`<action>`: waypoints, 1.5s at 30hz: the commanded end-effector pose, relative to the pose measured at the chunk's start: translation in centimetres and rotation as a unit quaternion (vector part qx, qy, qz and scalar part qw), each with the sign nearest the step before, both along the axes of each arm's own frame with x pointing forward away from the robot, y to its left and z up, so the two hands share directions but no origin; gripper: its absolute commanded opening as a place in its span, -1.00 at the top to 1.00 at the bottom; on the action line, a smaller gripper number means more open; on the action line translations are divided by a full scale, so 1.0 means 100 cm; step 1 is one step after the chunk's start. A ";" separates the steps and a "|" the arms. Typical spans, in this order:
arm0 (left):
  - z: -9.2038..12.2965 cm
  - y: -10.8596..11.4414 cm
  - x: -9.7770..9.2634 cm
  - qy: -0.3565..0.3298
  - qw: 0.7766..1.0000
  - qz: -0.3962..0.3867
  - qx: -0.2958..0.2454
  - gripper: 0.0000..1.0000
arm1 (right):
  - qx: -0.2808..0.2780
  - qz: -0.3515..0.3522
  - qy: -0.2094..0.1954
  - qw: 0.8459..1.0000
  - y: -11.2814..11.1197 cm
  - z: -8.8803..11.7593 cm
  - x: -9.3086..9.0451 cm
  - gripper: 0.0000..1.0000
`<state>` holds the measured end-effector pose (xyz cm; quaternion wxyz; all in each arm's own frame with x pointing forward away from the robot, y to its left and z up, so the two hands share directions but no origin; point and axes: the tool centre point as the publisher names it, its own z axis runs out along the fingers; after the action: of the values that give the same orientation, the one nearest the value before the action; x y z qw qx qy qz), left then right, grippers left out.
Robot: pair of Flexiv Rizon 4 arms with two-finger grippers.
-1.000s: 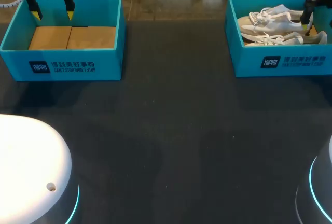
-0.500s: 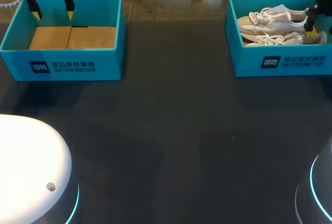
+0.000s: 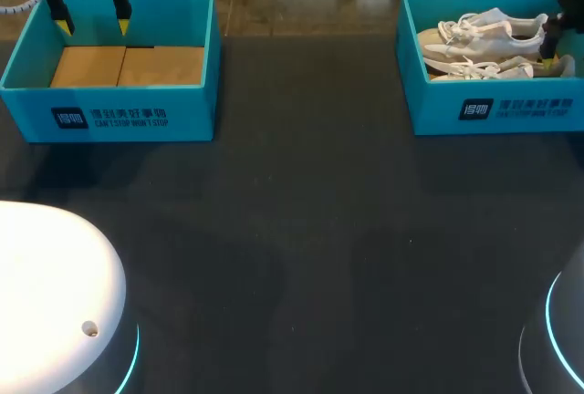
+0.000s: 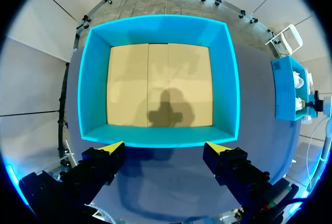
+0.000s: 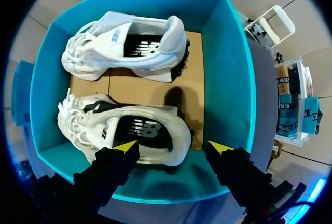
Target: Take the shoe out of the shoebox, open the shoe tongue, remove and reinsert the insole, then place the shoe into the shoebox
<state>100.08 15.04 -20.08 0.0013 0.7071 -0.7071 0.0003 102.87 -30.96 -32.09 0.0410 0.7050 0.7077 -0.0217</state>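
From the head view, the dark table [image 3: 301, 230] carries two blue boxes at its far side, well apart; the empty box [image 3: 109, 113] stands at the far left, and the left gripper [image 3: 92, 24] hangs over its far edge with its yellow tips apart; the shoebox [image 3: 497, 111] stands at the far right and holds two white sneakers side by side, toes to the left, the far shoe [image 3: 479, 38] and the near shoe [image 3: 484, 69]; the right gripper [image 3: 550, 47] is over their heel ends, partly cut off at the right. In the left wrist view the fingers stand wide apart with nothing between them, above the empty box's near wall. In the right wrist view the fingers are spread, clamping nothing, above the near shoe's heel end.
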 end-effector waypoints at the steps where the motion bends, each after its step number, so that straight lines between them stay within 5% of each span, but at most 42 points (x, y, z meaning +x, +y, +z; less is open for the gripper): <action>1: 0.000 0.000 0.000 0.000 1.000 0.000 0.001 -1.00 | 0.001 -0.002 0.008 1.000 -0.005 -0.008 0.006 -0.73; 13: 0.000 0.000 0.000 0.000 1.000 0.000 0.001 -1.00 | 0.010 -0.008 0.014 1.000 -0.015 -0.027 0.009 -0.94; 22: 0.000 0.000 0.000 0.000 1.000 0.000 0.001 -1.00 | 0.019 -0.015 0.025 0.999 -0.020 -0.044 0.008 -0.73; 33: 0.000 0.000 0.000 0.000 1.000 0.000 0.001 -1.00 | 0.032 -0.019 0.032 0.999 -0.018 -0.058 0.003 -0.71; 35: 0.000 0.000 0.000 0.000 1.000 0.000 0.001 -1.00 | 0.033 -0.022 0.034 0.999 -0.018 -0.059 0.002 -0.35; 36: 0.000 0.000 0.000 0.000 1.000 0.000 0.001 -1.00 | 0.034 -0.023 0.034 0.999 -0.018 -0.060 0.001 0.09; 39: 0.000 0.000 0.000 0.000 1.000 0.000 0.001 -1.00 | 0.038 -0.032 0.033 0.998 -0.019 -0.063 0.000 0.92; 45: 0.000 0.000 0.000 0.000 1.000 0.000 0.001 -1.00 | 0.035 -0.041 0.028 0.998 -0.017 -0.062 -0.004 1.00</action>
<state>100.08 15.04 -20.08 0.0013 0.7071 -0.7071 0.0003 102.60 -32.83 -38.34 -0.0085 0.7330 0.6799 -0.0177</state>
